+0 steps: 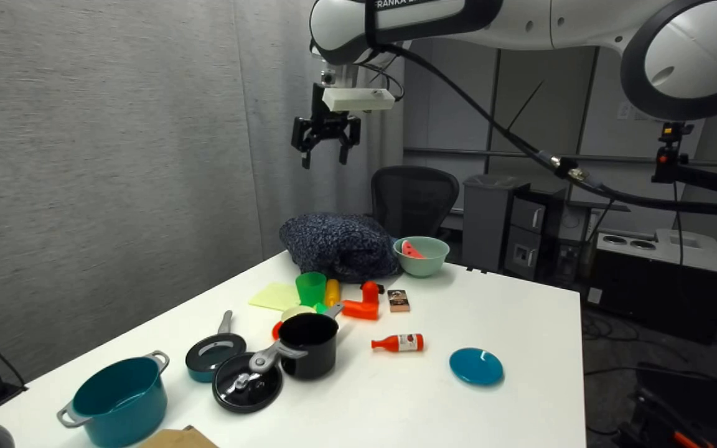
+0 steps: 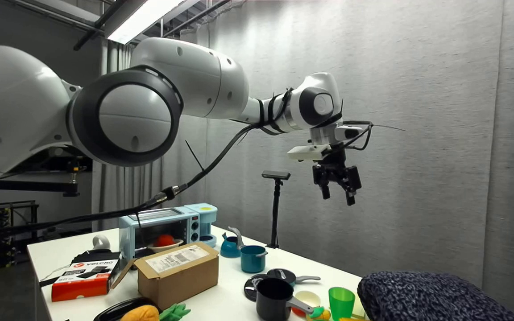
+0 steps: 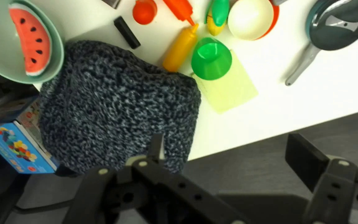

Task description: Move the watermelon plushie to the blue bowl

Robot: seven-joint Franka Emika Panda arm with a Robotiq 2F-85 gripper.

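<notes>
The watermelon plushie (image 1: 411, 251) is a red wedge with dark seeds and a pale green rind edge. It lies inside the pale aqua blue bowl (image 1: 422, 266), leaning along its inner wall. Both also show at the upper left of the wrist view, the plushie (image 3: 35, 40) within the bowl (image 3: 2, 60). My gripper (image 1: 325, 160) is open and empty, high above the far end of the table. It also shows in an exterior view (image 2: 338, 199) and in the wrist view (image 3: 227, 151), its fingers wide apart. The plushie and bowl are out of view in an exterior view.
A dark speckled cloth mound (image 1: 340, 246) touches or nearly touches the bowl. A green cup (image 1: 311, 289), black pot (image 1: 309, 354), red bottle (image 1: 399, 343) and blue disc (image 1: 476, 366) stand on the white table. A cardboard box (image 2: 185, 276) and toaster oven (image 2: 161, 232) are there too.
</notes>
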